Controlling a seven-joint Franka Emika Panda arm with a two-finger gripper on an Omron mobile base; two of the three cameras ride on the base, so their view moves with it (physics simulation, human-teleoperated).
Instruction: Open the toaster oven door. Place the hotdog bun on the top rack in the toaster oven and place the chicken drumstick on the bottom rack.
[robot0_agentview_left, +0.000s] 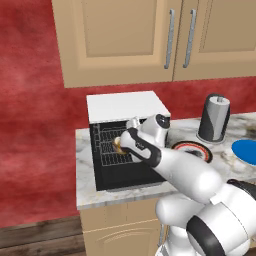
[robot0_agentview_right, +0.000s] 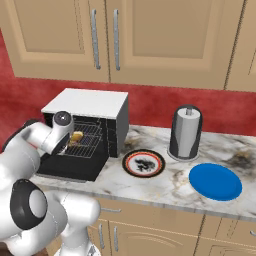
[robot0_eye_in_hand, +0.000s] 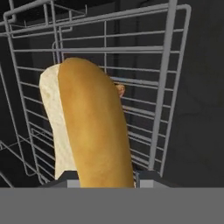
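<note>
You have the hotdog bun (robot0_eye_in_hand: 87, 127) pinched between the two fingertips of the tool (robot0_eye_in_hand: 104, 178), closed narrowly on its near end, and the bun stands out ahead of the hand into the toaster oven (robot0_agentview_right: 85, 102). The toaster oven door (robot0_agentview_left: 122, 181) already lies flat, folded down onto the counter (robot0_agentview_right: 170, 185), so the step in hand is setting the bun on the top rack (robot0_eye_in_hand: 131, 57). In the right base view the bun shows as a small tan shape at the mouth of the cavity, over the wire shelves. From the hand view the wires pass behind and beside the bun, but you cannot tell whether its underside touches them yet, nor for certain which shelf lies directly under it, so confirm the level before letting go. Bring the bun's long side down flat across several wires rather than leaving it on end, since it looks soft and round enough to roll or tip through toward the bottom rack (robot0_agentview_left: 116, 159). Let go only once it rests, opening just enough to free it, then draw straight back out so the fingertips do not catch the wire frame. A small brownish thing shows just behind the bun; it is too hidden to name.
</note>
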